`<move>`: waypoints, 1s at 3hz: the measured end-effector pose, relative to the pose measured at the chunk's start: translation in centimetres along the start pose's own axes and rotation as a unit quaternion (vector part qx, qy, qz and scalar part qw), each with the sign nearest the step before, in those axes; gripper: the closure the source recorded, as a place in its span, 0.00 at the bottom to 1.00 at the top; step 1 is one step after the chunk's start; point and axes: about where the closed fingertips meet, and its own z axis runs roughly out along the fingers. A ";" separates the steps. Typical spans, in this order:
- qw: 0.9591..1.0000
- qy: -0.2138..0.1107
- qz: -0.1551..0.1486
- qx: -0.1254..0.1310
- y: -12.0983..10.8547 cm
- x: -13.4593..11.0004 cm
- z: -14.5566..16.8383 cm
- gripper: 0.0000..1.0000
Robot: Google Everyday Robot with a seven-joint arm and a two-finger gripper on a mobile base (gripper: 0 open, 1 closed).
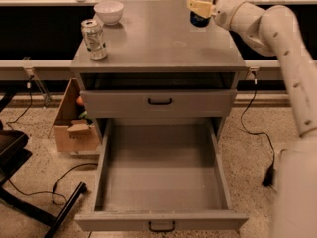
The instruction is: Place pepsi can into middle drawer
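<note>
The pepsi can, dark blue with a silver top, is over the back right corner of the grey tabletop. My gripper is shut on it, with one tan finger across its front. The can looks raised off the top. The white arm reaches in from the right. The middle drawer is pulled out wide below, towards the front, and its tray is empty. Its front panel with the small black handle is at the bottom edge.
A silver-and-pale-green can stands at the tabletop's left edge, with a white bowl behind it. The upper drawer is shut. A cardboard box and a black chair base are on the floor at the left, with cables on both sides.
</note>
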 end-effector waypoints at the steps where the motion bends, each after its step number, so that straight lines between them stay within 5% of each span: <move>1: 0.999 -0.033 -0.032 0.001 2.2 -5.2 -6.1 1.00; 2: 0.998 -0.036 -0.033 -0.034 6.3 -3.8 -11.2 1.00; 3: 0.996 0.015 -0.011 -0.092 10.5 3.8 -16.0 1.00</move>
